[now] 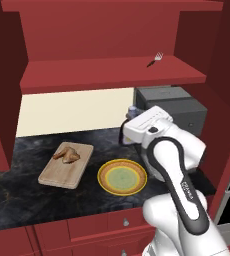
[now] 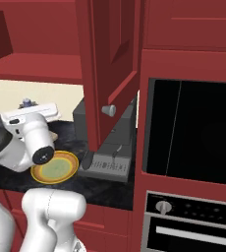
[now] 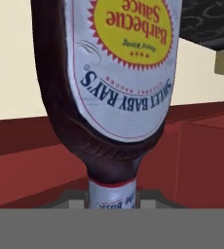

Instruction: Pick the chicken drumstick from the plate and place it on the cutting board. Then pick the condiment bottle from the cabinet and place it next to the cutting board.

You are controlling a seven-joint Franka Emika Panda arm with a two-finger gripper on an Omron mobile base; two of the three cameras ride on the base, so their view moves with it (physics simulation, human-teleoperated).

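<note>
The chicken drumstick lies on the tan cutting board, on the dark counter's left side. Right of the board sits the round yellow plate, with nothing on it. My gripper is shut on the neck of the dark brown condiment bottle, whose yellow-and-blue label reads upside down in the hand view. Part of the bottle peeks out behind the white hand. The hand hangs above the counter behind the plate, below the cabinet's red shelf.
A small fork lies on the shelf at the right. A dark grey appliance stands on the counter just right of the hand. An open red cabinet door hangs beside a black wall oven.
</note>
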